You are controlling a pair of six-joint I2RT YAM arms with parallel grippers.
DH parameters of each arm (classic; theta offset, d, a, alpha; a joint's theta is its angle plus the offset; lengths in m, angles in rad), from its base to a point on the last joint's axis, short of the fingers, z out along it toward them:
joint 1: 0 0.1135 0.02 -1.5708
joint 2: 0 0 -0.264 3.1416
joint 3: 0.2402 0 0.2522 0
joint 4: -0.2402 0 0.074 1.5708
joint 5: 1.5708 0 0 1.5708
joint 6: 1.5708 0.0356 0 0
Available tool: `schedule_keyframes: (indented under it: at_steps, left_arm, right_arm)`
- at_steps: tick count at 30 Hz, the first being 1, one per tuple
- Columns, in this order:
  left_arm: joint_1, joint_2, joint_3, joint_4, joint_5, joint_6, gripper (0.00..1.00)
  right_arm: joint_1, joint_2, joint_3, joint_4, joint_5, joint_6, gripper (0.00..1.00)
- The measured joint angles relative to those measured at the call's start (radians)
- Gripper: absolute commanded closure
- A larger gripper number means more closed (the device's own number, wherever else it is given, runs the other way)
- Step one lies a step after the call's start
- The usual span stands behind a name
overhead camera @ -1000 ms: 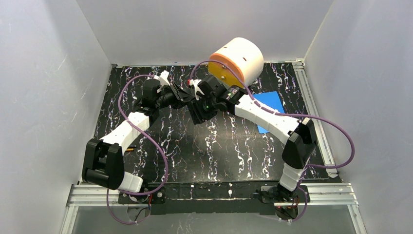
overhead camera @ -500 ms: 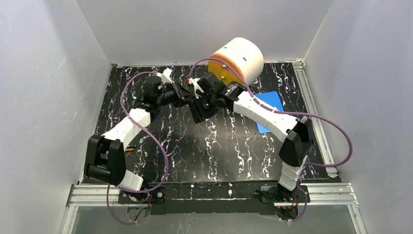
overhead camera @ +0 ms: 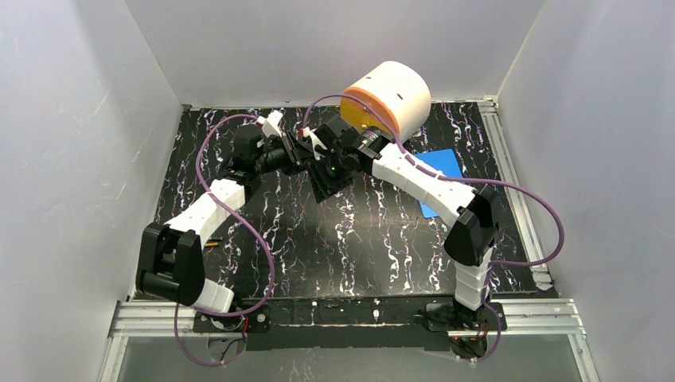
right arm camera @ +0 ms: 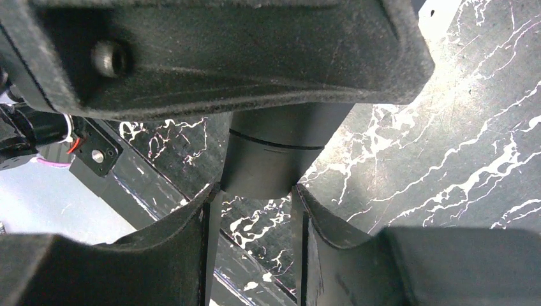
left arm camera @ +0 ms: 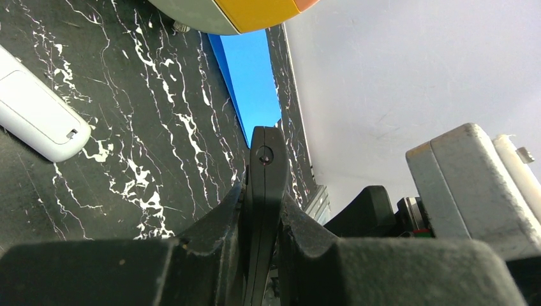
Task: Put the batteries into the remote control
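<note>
Top external view has both arms meeting over the black remote control (overhead camera: 328,181) near the table's far edge. The right gripper (right arm camera: 255,192) grips its dark body, and the left gripper (left arm camera: 261,201) pinches a thin black piece (left arm camera: 265,167). Just behind stands an orange-and-white cylinder (overhead camera: 388,97), with a blue sheet (overhead camera: 442,169) and a white remote (left arm camera: 35,115) nearby.

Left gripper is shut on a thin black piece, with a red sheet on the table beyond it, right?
No: the sheet is blue, not red, as the left wrist view shows. The left gripper is shut on the thin black piece.
</note>
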Motion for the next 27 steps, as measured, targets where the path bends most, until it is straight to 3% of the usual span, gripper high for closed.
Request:
schedule_keyframes:
  at_steps: [27]
  left_arm:
    - [-0.013,0.057,0.004,0.008,0.065,-0.148,1.0]
  right_arm:
    - [-0.001,-0.001,0.047,-0.121,0.026,0.018,0.46]
